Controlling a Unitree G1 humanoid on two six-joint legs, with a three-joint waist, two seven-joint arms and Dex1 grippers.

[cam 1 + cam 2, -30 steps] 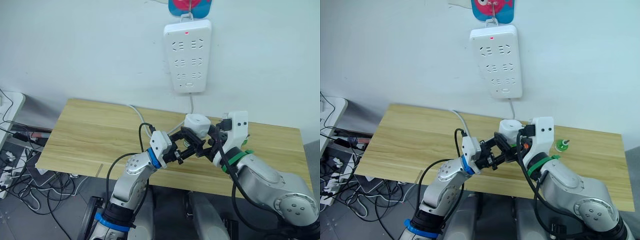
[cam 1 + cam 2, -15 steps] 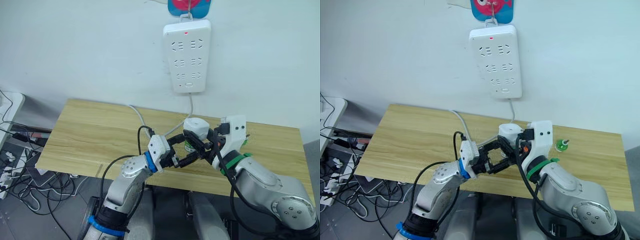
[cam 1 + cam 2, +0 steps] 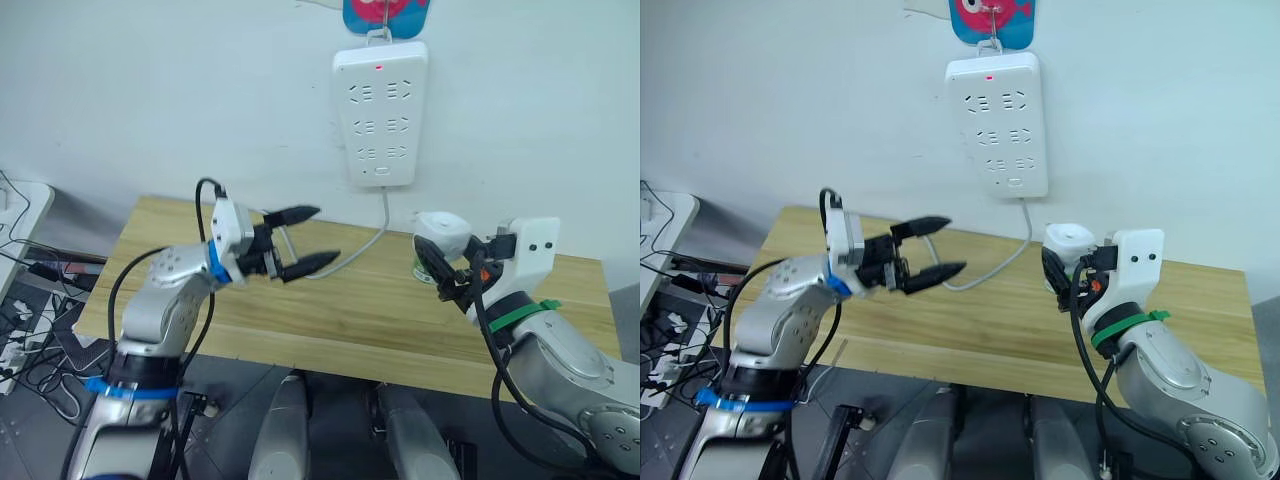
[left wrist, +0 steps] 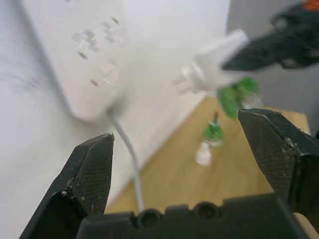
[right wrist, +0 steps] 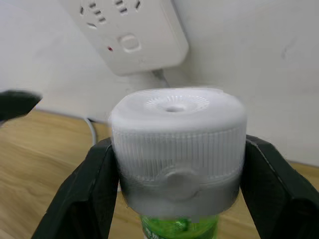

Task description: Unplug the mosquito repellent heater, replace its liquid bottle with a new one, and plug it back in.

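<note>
- While the right gripper clamps the mosquito repellent heater by its sides, a green bottle sits screwed in beneath, so the heater's axis runs upright.
- Power strip hangs on the wall up and left of the heater; the right arm is nearer it.
- Left gripper, fingers spread and empty, hovers well left.
- Bare-wick bottle stands on the table, beside a small white piece, possibly a cap.

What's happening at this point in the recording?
The right gripper holds the mosquito repellent heater off the table, jaws clamped on its sides, with a green bottle fitted underneath. The left gripper is empty, jaws open, raised over the table's left part. A bare-wick bottle and a white cap sit on the table. The wall power strip has nothing plugged in.
</note>
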